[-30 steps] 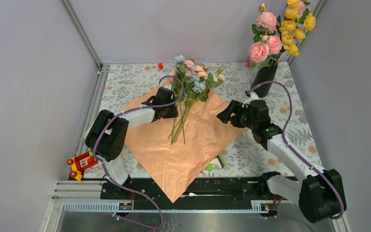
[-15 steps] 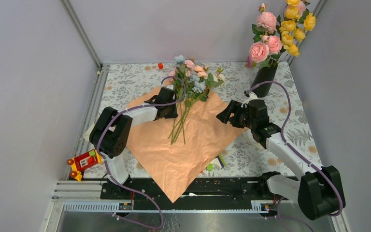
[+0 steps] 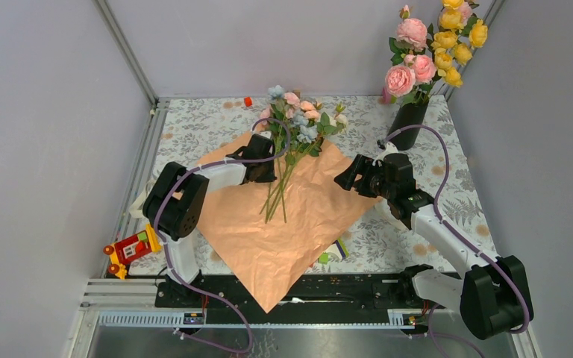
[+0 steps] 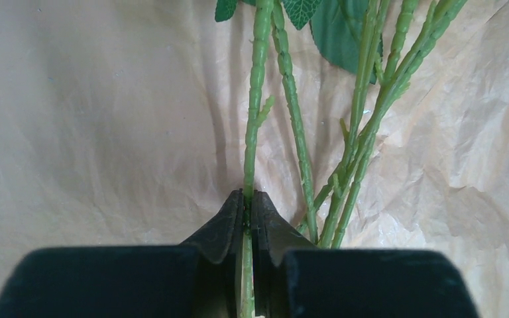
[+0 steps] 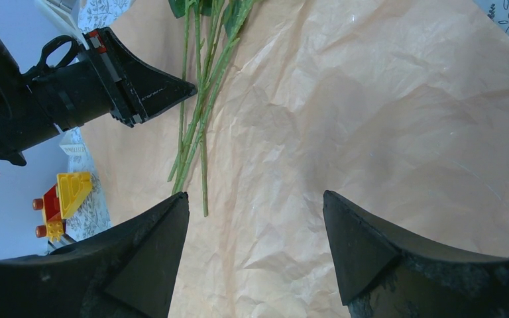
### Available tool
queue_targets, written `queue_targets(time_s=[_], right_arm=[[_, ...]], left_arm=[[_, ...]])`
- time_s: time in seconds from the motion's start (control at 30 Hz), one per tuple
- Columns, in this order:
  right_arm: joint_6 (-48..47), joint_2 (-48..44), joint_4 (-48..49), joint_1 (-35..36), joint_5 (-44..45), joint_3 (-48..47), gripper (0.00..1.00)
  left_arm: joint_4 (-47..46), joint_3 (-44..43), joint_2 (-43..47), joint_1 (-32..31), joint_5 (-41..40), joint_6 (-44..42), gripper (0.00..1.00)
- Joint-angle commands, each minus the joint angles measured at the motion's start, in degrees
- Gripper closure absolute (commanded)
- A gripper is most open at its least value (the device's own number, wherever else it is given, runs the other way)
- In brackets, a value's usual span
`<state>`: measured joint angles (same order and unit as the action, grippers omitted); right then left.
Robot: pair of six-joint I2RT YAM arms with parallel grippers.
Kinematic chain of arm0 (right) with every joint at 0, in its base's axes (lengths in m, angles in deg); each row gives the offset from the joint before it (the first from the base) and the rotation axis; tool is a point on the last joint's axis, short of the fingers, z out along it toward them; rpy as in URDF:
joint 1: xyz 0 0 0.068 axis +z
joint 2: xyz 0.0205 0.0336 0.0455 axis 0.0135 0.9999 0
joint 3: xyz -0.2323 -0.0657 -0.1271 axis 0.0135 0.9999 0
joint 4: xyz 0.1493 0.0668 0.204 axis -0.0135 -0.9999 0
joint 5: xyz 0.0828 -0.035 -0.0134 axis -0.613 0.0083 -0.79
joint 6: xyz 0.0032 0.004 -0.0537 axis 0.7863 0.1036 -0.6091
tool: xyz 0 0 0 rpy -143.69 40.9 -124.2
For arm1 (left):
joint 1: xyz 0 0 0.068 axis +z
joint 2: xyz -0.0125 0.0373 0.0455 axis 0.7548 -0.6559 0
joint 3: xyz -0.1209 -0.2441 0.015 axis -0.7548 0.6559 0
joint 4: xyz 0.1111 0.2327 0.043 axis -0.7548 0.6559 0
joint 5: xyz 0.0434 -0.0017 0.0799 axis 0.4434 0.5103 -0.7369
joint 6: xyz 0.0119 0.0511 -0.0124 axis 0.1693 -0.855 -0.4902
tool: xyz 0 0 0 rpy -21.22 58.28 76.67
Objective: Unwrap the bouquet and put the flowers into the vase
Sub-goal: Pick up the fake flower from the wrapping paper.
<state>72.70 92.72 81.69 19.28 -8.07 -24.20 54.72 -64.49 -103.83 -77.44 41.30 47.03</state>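
Top view: the wrapping paper (image 3: 283,231) lies open and flat mid-table, and the flowers (image 3: 298,123) lie loose on it, blooms at the far edge, stems pointing near. The left gripper (image 3: 267,168) sits at the stems from the left. The right gripper (image 3: 345,174) hangs over the paper's right corner, holding nothing. The vase (image 3: 409,123) stands far right, well apart from the flowers. It already carries big pink roses (image 3: 406,56) and yellow blooms, so you likely have little room in the neck. Left wrist view: the jaws are pinched fully together on one single stem (image 4: 254,119), the leftmost. The other stems (image 4: 358,146) lie just beside it on the right, outside the grip. Lift slowly and straight up so the leaves don't drag the neighbours, and check that the thin stem doesn't swivel in the pinch. Right wrist view: jaws spread wide and empty above bare paper, with the near stem ends ahead on the left. Use this arm to pin the paper or steady the vase if needed. Carry the stem cut end first, tilt it upright before the neck, and don't knock the roses.
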Motion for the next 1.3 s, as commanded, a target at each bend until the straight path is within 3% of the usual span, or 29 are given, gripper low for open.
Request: queue_targets(time_s=[0.0, 0.37, 0.67, 0.9, 1.1, 1.27], right_arm=[[-0.2, -0.4, 1.0, 0.5, -0.6, -2.1, 0.20], [-0.8, -1.8, 0.0, 0.5, 0.4, -2.4, 0.21], [-1.2, -4.0, -0.3, 0.5, 0.1, -3.2, 0.20], [1.6, -6.3, 4.2, 0.5, -6.0, -4.6, 0.16], [8.0, -6.7, 13.8, 0.9, -14.2, -6.8, 0.08], [14.7, -4.7, 22.3, 3.5, -14.8, -10.6, 0.06]], left_arm=[[-0.7, -2.3, 0.9, -0.1, -0.7, -0.5, 1.00], [-7.1, 3.6, 13.2, -0.1, -4.2, 0.2, 1.00], [-9.3, 10.1, 31.1, -0.1, -8.2, -0.5, 1.00], [-12.7, 16.7, 44.4, -0.1, 0.7, 5.5, 1.00], [-26.6, 26.1, 56.3, -0.2, 16.2, 11.5, 1.00], [-34.9, 30.2, 60.8, -1.0, 22.3, 16.8, 1.00]])
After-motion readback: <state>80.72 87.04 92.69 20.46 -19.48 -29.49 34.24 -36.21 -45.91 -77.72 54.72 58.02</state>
